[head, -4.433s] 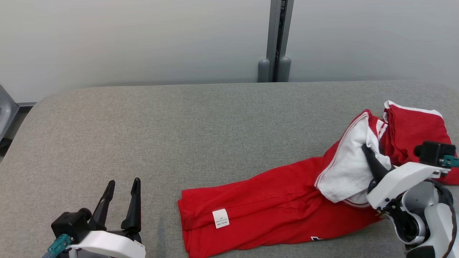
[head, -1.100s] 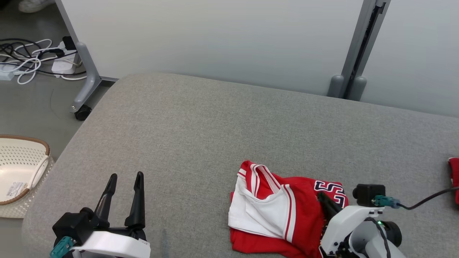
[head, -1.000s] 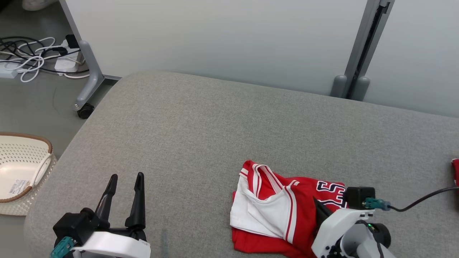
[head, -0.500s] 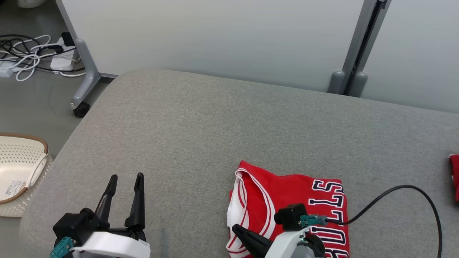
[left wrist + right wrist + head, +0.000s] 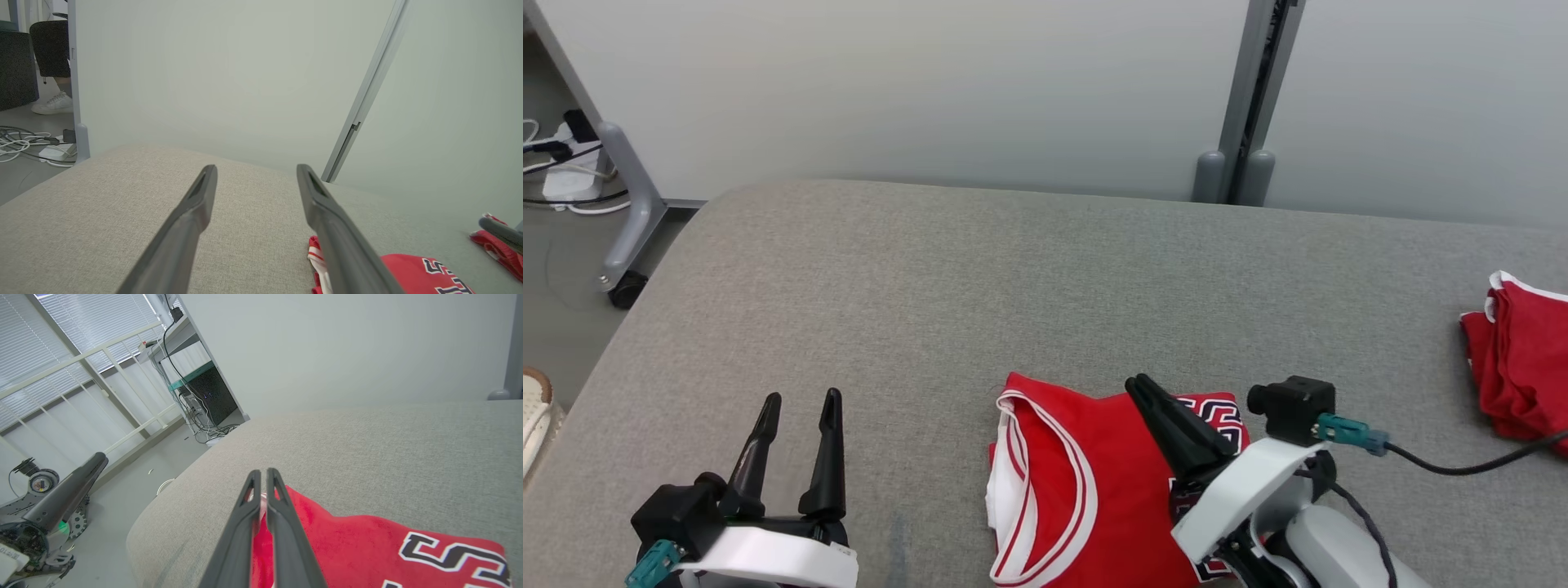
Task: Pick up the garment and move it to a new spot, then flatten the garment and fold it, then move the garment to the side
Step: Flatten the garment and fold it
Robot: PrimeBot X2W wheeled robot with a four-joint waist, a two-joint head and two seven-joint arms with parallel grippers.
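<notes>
The garment point(image 5: 1078, 482) is a red jersey with white trim and dark lettering. It lies folded flat on the grey padded table point(image 5: 980, 278), near the front edge. My right gripper point(image 5: 1137, 384) hovers over the jersey's middle with its fingers shut and nothing between them. The right wrist view shows that gripper point(image 5: 261, 475) above the red cloth point(image 5: 367, 547), pointing past its far corner. My left gripper point(image 5: 799, 402) stands open and empty at the front left, well apart from the jersey. From the left wrist, the left gripper point(image 5: 257, 169) points across the table, and the jersey point(image 5: 412, 271) lies low on the right.
A second red garment point(image 5: 1519, 359) lies bunched at the table's right edge. A black cable point(image 5: 1462, 467) trails from my right wrist towards it. A pale wall with a grey post point(image 5: 1241, 106) runs behind the table. A wheeled frame leg point(image 5: 625, 286) stands on the floor at left.
The garment has been turned over, from white inside showing to folded with its red lettered side up. My right gripper has swung from its front edge to above its middle. The camera has turned right.
</notes>
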